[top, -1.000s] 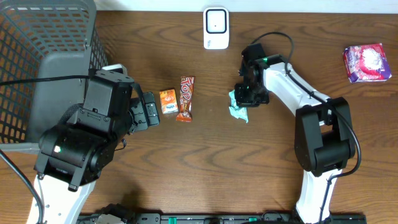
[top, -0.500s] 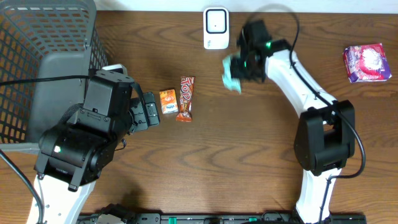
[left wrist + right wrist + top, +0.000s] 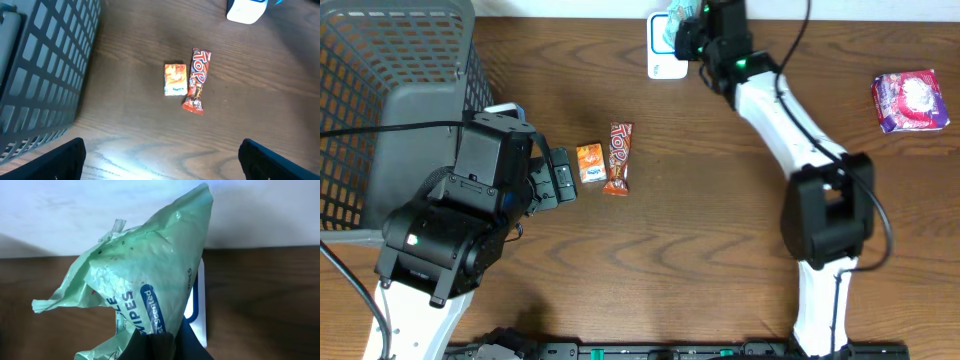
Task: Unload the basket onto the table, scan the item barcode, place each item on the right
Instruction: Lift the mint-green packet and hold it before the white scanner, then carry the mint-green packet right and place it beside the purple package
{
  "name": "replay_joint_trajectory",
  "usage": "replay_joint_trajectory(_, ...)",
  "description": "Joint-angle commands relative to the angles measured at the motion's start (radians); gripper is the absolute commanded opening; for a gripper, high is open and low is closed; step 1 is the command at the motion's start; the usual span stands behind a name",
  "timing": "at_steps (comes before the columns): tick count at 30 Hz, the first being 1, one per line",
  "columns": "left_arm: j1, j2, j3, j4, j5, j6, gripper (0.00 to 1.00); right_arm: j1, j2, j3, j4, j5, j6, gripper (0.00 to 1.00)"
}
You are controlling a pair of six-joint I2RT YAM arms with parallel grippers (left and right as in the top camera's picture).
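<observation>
A pale green wipes packet (image 3: 150, 270) hangs pinched in my right gripper (image 3: 165, 347), which is shut on its lower edge. In the overhead view the packet (image 3: 667, 28) is held over the white barcode scanner (image 3: 667, 64) at the table's far edge, with the right gripper (image 3: 692, 32) beside it. The scanner's blue-rimmed face (image 3: 196, 307) shows just behind the packet. My left gripper (image 3: 160, 160) stands open and holds nothing, above bare wood a little short of the small snacks. No barcode is visible on the packet.
A small orange packet (image 3: 590, 163) and a red Top bar (image 3: 619, 157) lie side by side at mid-table. A grey mesh basket (image 3: 380, 60) fills the far left. A pink packet (image 3: 910, 100) lies at the far right.
The right arm has lifted the wipes packet off the table and carried it up and to the left, to over the scanner. The left arm has not moved.
</observation>
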Motion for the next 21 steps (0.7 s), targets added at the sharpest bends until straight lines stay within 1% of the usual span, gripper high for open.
replay_joint_trajectory(1,0.002,-0.002,0.003,-0.003,-0.005,-0.002,0.98,0.016,0.063,0.005,0.029,0.089,0.019,0.01)
replay_joint_trajectory(7,0.002,-0.002,0.003,-0.003,-0.005,-0.002,0.98,-0.028,-0.005,0.005,0.018,0.143,0.018,0.01)
replay_joint_trajectory(10,0.002,-0.002,0.003,-0.003,-0.005,-0.002,0.98,-0.069,-0.071,0.005,-0.046,0.224,0.017,0.01)
replay_joint_trajectory(12,0.002,-0.002,0.003,-0.003,-0.005,-0.002,0.98,-0.108,-0.115,0.005,-0.111,0.295,-0.011,0.01)
replay_joint_trajectory(14,0.002,-0.002,0.003,-0.003,-0.005,-0.002,0.98,-0.149,-0.139,0.005,-0.171,0.33,-0.071,0.01)
replay_joint_trajectory(16,0.002,-0.002,0.003,-0.003,-0.005,-0.002,0.98,-0.198,-0.145,0.005,-0.252,0.343,-0.193,0.01)
replay_joint_trajectory(18,0.002,-0.002,0.003,-0.003,-0.005,-0.002,0.98,-0.236,-0.142,0.005,-0.33,0.376,-0.273,0.01)
replay_joint_trajectory(21,0.002,-0.002,0.003,-0.003,-0.005,-0.002,0.98,-0.304,-0.116,0.004,-0.44,0.415,-0.359,0.01)
